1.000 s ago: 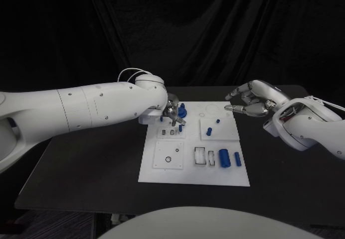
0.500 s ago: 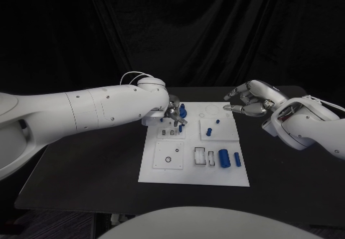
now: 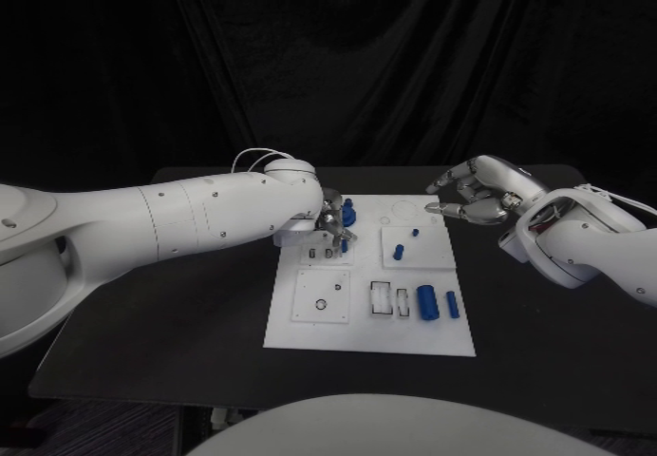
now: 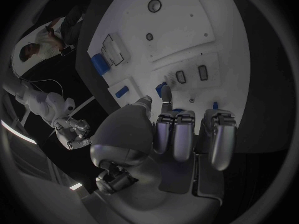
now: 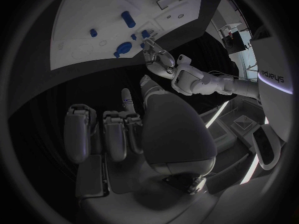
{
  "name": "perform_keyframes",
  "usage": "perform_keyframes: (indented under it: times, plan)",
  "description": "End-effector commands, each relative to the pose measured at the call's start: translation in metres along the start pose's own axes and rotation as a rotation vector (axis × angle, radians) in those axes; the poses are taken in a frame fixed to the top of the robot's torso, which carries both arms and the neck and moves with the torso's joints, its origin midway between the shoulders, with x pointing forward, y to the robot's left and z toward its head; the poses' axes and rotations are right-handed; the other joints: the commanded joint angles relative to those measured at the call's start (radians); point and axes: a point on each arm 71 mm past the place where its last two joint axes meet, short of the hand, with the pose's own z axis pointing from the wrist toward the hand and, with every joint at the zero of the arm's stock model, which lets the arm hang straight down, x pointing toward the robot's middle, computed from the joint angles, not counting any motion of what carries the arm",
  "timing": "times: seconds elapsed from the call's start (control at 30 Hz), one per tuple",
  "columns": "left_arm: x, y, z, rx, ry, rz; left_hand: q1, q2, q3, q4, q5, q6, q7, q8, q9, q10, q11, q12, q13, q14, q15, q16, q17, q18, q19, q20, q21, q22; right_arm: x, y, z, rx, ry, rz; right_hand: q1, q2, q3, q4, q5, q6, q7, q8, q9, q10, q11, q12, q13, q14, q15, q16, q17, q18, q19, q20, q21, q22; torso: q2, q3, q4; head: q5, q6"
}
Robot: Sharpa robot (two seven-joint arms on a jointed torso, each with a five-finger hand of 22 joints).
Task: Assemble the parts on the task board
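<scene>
The white task board [image 3: 309, 328] lies mid-table. My left hand [image 3: 328, 222] hovers over its far left corner, and thumb and a finger [image 4: 166, 104] are close to a small blue part [image 4: 161, 90] standing beside two small rectangular slots [image 4: 189, 75]. A larger blue part [image 3: 347, 213] stands right beside the hand. My right hand [image 3: 475, 196] hangs above the table beyond the board's far right corner, its fingers [image 5: 115, 132] curled in with nothing in them. A fat blue cylinder [image 3: 427, 301] and a slim blue part [image 3: 452, 304] lie at the near right, and a short blue part [image 3: 399, 252] sits mid-board.
Black table [image 3: 178, 313] surrounds the board, with open room to the left and at the front. My bulky left forearm [image 3: 178, 223] reaches in over the table's left half. From the right wrist, the board [image 5: 81, 15] and my left hand [image 5: 159, 59] appear ahead.
My left forearm has swung slightly, and its hand has settled a little lower over the board's far left corner. The right hand has stayed where it was.
</scene>
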Motion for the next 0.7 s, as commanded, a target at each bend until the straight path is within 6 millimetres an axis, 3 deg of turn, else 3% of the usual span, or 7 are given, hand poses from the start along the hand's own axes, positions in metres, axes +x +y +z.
perform_keyframes:
  times: [0.03, 0.13, 0.27, 0.7]
  plan:
    - [-0.0003, -0.0021, 0.0021, 0.028, -0.018, -0.019, 0.007, -0.001, 0.004, -0.003, 0.006, 0.008, -0.001, -0.009, 0.0, 0.106, -0.005, 0.004, 0.263, 0.104, -0.004, 0.003, 0.263, -0.006, 0.107, -0.008, 0.003, 0.263, 0.0013, -0.0003, -0.0006, 0.004, 0.004, 0.001, 0.006, 0.008, 0.006, 0.0, 0.007, 0.007, 0.002, 0.0, -0.001, 0.106, 0.005, 0.003, 0.263, 0.103, 0.008, -0.002, 0.258, -0.006, 0.044, 0.005, -0.003, 0.218, -0.001, 0.0004, -0.0001, -0.003, 0.0]
    - [-0.0006, -0.0013, 0.0038, 0.028, -0.023, -0.024, 0.01, -0.003, 0.006, -0.006, 0.009, 0.011, -0.002, -0.014, 0.0, 0.106, -0.005, 0.004, 0.263, 0.104, -0.005, 0.003, 0.263, -0.006, 0.107, -0.008, 0.003, 0.263, 0.0015, -0.0001, -0.0006, 0.003, 0.004, 0.002, 0.006, 0.009, 0.007, 0.0, 0.01, 0.008, 0.002, 0.0, -0.002, 0.106, 0.005, 0.003, 0.263, 0.103, 0.009, -0.002, 0.258, -0.006, 0.043, 0.006, -0.004, 0.218, -0.002, 0.0002, 0.0002, -0.001, 0.0]
    - [0.0007, -0.0013, 0.0056, 0.035, -0.027, -0.03, 0.009, -0.005, 0.009, -0.005, 0.011, -0.002, 0.005, -0.046, -0.005, 0.106, -0.001, 0.004, 0.263, 0.104, -0.002, 0.003, 0.263, -0.005, 0.104, -0.007, 0.002, 0.26, 0.0014, -0.0003, -0.001, 0.001, 0.004, 0.002, 0.007, 0.009, 0.007, 0.0, 0.011, 0.008, 0.003, 0.0, -0.002, 0.106, 0.005, 0.003, 0.263, 0.103, 0.009, -0.002, 0.258, -0.006, 0.044, 0.006, -0.003, 0.218, -0.002, -0.0002, -0.0006, 0.0, 0.0]
    - [0.0024, 0.0007, 0.0088, 0.024, -0.029, -0.037, 0.008, -0.004, 0.01, -0.004, 0.011, 0.002, 0.006, -0.052, -0.005, 0.106, 0.0, 0.004, 0.263, 0.104, -0.001, 0.003, 0.263, -0.005, 0.104, -0.006, 0.002, 0.259, 0.0016, -0.0005, -0.0012, 0.0, 0.007, 0.002, 0.008, 0.011, 0.008, 0.0, 0.016, 0.01, 0.003, 0.0, -0.003, 0.106, 0.005, 0.003, 0.263, 0.103, 0.009, -0.002, 0.258, -0.006, 0.044, 0.006, -0.003, 0.218, -0.003, 0.0001, -0.0006, 0.004, 0.0]
